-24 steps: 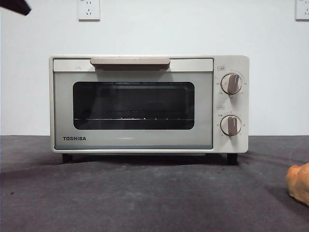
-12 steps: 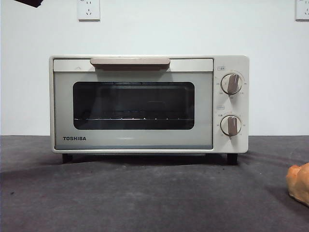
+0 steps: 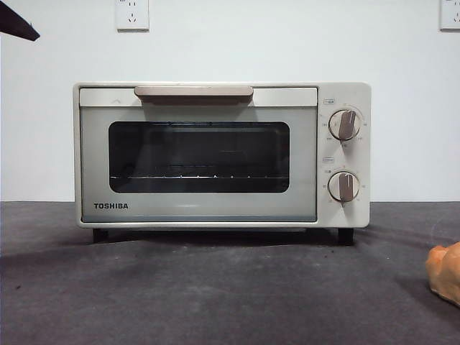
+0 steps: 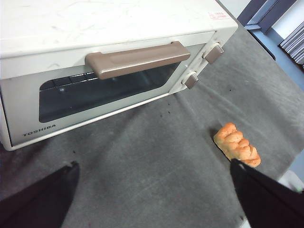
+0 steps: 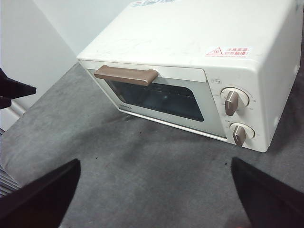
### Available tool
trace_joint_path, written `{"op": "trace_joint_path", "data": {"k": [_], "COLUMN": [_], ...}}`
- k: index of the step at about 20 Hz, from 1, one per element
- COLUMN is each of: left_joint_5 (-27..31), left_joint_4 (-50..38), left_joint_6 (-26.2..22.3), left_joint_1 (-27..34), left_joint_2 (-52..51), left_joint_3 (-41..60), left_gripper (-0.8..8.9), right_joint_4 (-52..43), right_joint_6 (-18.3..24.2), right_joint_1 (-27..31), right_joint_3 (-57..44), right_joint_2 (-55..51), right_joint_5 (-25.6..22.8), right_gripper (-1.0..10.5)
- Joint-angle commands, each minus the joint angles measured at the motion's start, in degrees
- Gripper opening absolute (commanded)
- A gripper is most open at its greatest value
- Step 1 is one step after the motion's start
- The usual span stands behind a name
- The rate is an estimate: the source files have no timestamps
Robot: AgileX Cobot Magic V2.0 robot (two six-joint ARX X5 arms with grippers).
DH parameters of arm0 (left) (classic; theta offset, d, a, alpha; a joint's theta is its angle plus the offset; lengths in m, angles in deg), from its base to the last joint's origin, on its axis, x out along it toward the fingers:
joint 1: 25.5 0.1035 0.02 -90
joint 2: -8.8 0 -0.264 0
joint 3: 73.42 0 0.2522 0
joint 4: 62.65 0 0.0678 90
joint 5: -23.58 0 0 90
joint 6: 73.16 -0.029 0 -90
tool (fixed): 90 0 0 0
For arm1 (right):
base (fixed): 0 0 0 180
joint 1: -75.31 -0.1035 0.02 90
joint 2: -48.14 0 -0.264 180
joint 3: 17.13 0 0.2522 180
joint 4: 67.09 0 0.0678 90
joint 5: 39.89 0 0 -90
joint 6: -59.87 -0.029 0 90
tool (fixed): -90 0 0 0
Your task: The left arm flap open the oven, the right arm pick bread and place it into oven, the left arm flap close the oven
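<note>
Both grippers' black jaws stand spread wide, gripping nothing: the left gripper hovers above grey felt-like cloth facing the boxy cream oven, door shut. Lumpy, twisted golden bread lies at the oven's 4 o'clock, apart.

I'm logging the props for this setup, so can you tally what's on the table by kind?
Oven: 1, door shut
Bread: 1, on the cloth beside the oven
Oven knobs: 2
Total: 2 things on the table, with 2 knobs on the oven.
</note>
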Motion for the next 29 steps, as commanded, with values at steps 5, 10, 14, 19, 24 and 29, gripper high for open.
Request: {"op": "trace_joint_path", "data": {"k": [5,10,14,19,24,29], "left_joint_5": [-0.3,-0.3,-0.3,-0.3,-0.3,-0.3], "left_joint_4": [-3.3,-3.6,-3.6,-3.6,-3.6,-3.6], "left_joint_6": [-0.9,-0.9,-0.9,-0.9,-0.9,-0.9], "left_joint_1": [-0.3,-0.3,-0.3,-0.3,-0.3,-0.3], "left_joint_2": [0.3,0.3,0.3,0.3,0.3,0.3], "left_joint_3": [-1.2,-1.2,-1.2,-1.2,-1.2,-1.2], "left_gripper": [5.32,5.31,5.32,5.31,5.31,5.31], "right_joint_4": [2.1,6.7,11.0,15.3,18.8,17.4], "right_joint_6": [0.7,0.6,0.7,0.2,-1.3,-5.9], "right_joint_1": [-0.2,-1.6,-3.7,-6.7,-11.2,-17.7], "right_joint_3": [0.9,0.9,0.9,0.8,0.8,-0.3], "right_joint_2": [0.8,4.2,8.4,14.6,22.7,30.1], "right_joint_5": [-0.1,-5.7,-11.7,-18.1,-22.7,-30.1], "right_gripper": [5.3,5.3,5.3,5.3,5.3,5.2]}}
